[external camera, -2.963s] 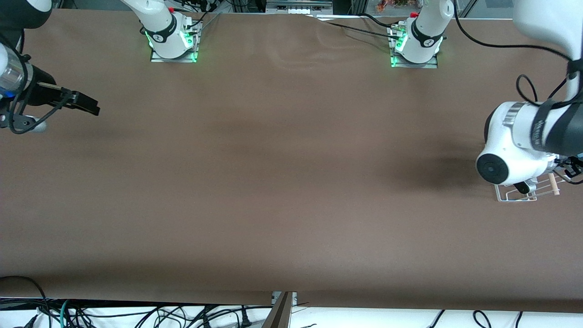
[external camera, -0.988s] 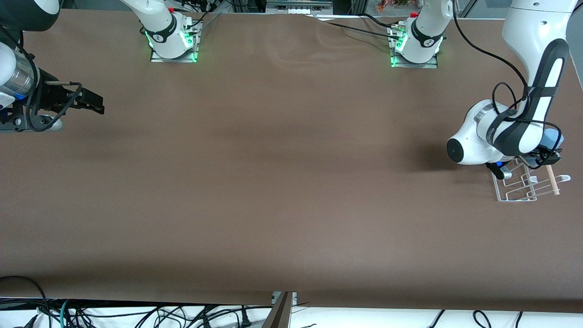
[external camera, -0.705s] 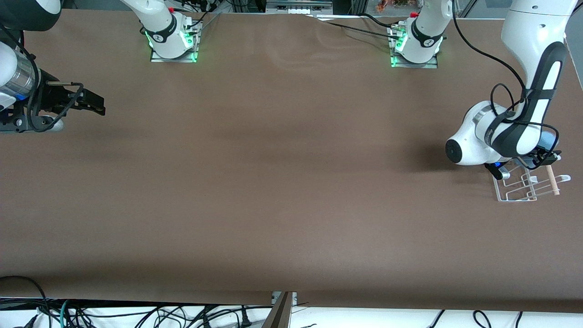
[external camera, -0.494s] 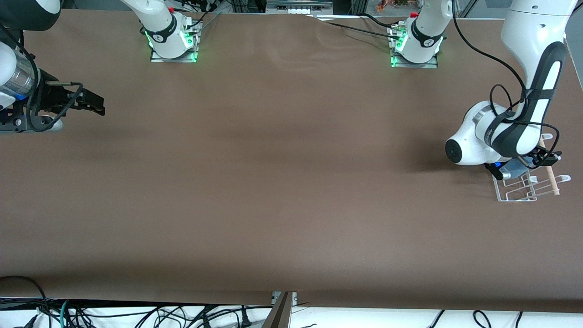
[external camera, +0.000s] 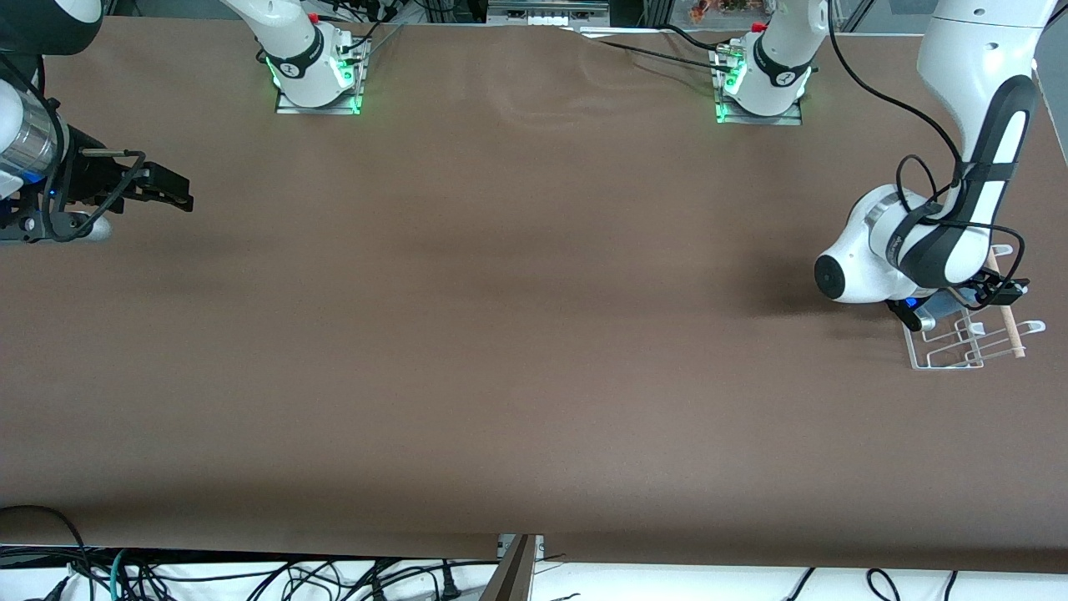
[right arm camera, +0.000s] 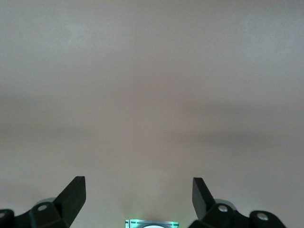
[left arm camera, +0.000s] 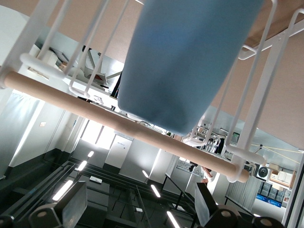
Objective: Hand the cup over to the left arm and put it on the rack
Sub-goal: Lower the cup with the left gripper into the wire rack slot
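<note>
The cup [left arm camera: 187,57] is a plain light-blue tumbler, slightly tapered, lying among the white wires of the rack [external camera: 968,338]; in the front view only a sliver of it [external camera: 947,306] shows beneath the left arm [external camera: 951,225]. The rack is a small white wire frame with upturned prongs and a light wooden rod [left arm camera: 123,126] along one side, standing on the bench at the left arm's end. The left arm bends low over it.

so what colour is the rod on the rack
Light wood, a pale tan. The rod shows best in the left wrist view, running along the white wire rack.
</note>
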Motion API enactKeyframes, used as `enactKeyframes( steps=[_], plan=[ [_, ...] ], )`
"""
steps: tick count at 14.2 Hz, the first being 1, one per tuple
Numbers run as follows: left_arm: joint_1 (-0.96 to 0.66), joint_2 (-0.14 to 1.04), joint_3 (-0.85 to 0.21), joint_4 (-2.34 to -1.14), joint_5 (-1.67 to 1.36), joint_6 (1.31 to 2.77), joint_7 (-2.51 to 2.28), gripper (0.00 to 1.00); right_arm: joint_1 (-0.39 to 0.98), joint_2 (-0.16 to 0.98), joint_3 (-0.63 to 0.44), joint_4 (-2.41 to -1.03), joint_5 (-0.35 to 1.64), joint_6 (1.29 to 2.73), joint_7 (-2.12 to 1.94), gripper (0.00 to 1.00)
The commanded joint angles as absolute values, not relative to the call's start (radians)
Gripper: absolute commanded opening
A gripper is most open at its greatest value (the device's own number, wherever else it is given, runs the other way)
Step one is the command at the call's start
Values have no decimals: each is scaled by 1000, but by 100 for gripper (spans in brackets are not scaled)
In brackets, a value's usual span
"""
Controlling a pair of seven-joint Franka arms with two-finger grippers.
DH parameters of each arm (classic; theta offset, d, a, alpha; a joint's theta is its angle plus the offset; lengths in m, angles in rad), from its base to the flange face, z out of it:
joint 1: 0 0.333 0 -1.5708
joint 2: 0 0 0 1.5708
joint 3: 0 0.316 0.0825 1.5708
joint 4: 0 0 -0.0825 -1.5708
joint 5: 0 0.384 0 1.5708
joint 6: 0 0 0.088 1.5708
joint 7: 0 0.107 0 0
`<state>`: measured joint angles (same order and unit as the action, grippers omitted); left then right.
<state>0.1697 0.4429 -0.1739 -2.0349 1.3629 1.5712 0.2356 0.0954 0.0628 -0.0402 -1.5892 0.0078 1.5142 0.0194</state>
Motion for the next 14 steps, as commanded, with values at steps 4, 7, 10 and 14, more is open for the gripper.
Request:
enactKeyframes(
  steps=[4, 7, 10, 14],
  plan=[
    [164, 426, -225, -1930, 1215, 1513, 245, 100, 95, 75, -41, -1566, 23, 1508, 18, 99],
    [157, 428, -305, -1829, 1094, 1383, 245, 100, 94, 75, -41, -1566, 25, 1505, 17, 99],
    [102, 428, -324, -1683, 892, 1280, 258, 100, 94, 75, -41, -1566, 25, 1502, 17, 99],
    [0, 439, -324, -1465, 645, 1177, 245, 100, 94, 75, -41, -1566, 25, 1500, 17, 99]
  ],
)
